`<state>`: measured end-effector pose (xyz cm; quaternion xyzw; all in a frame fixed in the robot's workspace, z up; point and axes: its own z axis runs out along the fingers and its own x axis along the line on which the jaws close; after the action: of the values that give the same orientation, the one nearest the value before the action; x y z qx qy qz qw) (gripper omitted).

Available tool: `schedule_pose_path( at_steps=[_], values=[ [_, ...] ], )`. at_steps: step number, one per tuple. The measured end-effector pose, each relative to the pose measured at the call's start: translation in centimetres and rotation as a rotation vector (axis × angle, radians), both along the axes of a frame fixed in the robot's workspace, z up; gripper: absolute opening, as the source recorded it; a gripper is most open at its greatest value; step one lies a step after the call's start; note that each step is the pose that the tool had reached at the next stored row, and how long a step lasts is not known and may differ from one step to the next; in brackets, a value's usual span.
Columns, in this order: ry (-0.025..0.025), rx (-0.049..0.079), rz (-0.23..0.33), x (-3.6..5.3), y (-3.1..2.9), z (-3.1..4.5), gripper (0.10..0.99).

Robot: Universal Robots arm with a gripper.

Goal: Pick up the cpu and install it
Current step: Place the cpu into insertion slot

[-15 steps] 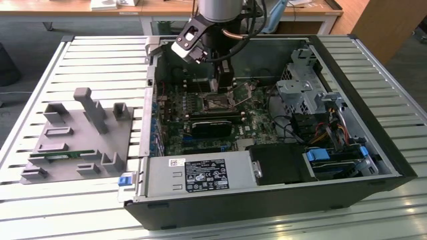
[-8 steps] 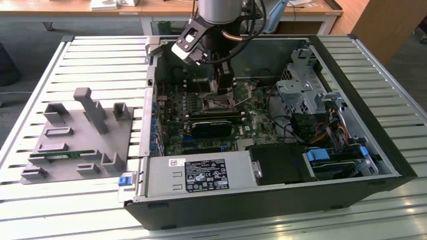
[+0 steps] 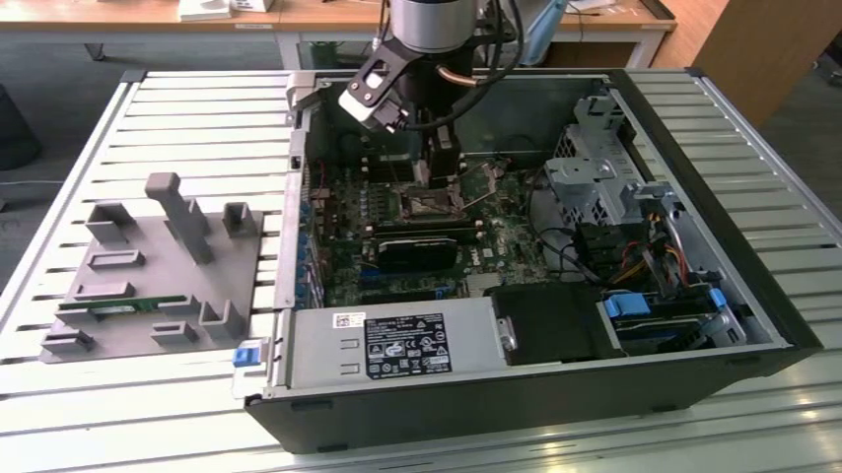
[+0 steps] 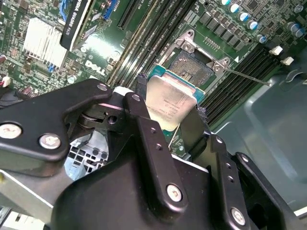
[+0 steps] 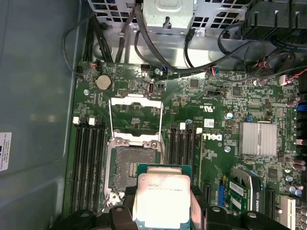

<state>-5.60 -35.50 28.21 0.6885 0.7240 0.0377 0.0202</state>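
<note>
Half the job shows as done: your pincer is clamped on the cpu by two opposite edges, silver top facing the wrist, and it hangs just above the open socket, overlapping one edge of it and not touching. The load plate is swung back, so the contact field lies bare. Judged from this, the pickup is finished, while seating the chip and closing the plate are left.

On the exterior view's left, a grey fixture tray sits on the slatted metal surface, with a green memory stick lying in one of its slots. At centre the computer case lies on its side with the panel off, the arm reaching down to the far part of the green motherboard. A labelled power supply fills the near edge of the case. Toward the exterior view's right, a grey drive cage and bundled cables crowd the chassis. Beyond the surface, wooden desks line the far side of the room.
</note>
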Motion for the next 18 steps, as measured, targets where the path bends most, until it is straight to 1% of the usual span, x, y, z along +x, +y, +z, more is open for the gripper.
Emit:
schedule_pose_path(
  at_steps=[6,9,15,18],
  values=[
    [-0.0001,0.000,0.000,0.01,1.02,-0.55,0.529],
    [0.0001,-0.001,0.000,0.09,1.73,-0.89,0.529],
    [0.0000,-0.001,0.000,0.22,2.55,-1.93,0.529],
    [-0.0001,-0.001,0.000,0.29,2.70,-2.47,0.529]
  ],
)
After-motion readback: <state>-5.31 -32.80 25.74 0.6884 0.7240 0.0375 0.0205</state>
